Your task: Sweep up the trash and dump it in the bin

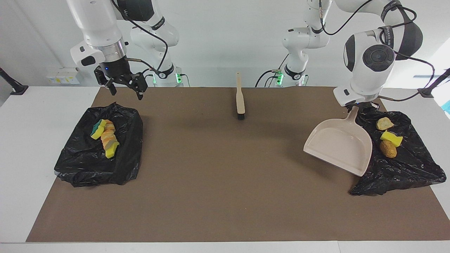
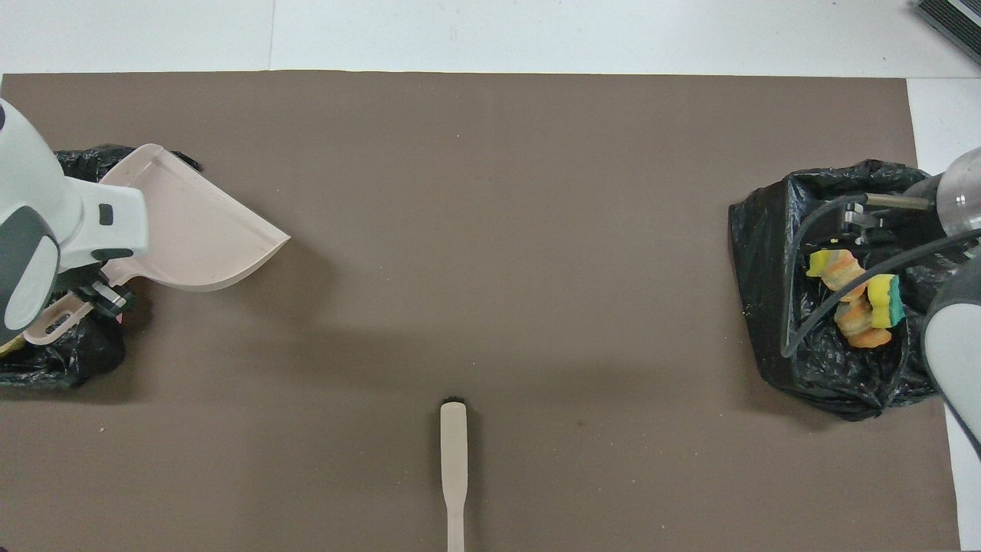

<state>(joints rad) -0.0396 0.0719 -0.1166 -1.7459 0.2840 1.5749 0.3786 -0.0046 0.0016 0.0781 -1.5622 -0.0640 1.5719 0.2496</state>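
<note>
Your left gripper (image 1: 355, 107) clamps the beige plastic dustpan (image 1: 339, 146) by its handle, tilted empty beside the black-bagged bin (image 1: 404, 168) at the mat's end, foam trash chunks (image 1: 388, 138) inside; your right gripper (image 1: 123, 88) hangs open, empty.

**You:** quick headcount, what's on your table right now?

**Me:** You've got two black bag-lined bins, one (image 1: 98, 147) at the right arm's end, one (image 1: 404, 165) at the left arm's end. One beige dustpan (image 1: 339, 146). One brush (image 1: 240, 100), and one brown mat (image 1: 225, 182) under the lot.

**You:** and the trash?

**Me:** Three loose chunks in the bin at the left arm's end: a pale beige one (image 1: 385, 123), a yellow one (image 1: 391, 138), a brownish one (image 1: 388, 149). In the other bin there's one green-and-yellow chunk (image 1: 96, 129) plus a bunched pile of yellow and orange-striped ones (image 1: 109, 140), roughly three, but they overlap too much for a sure count.

**You:** arms?

**Me:** Two arms, two grippers.
</note>
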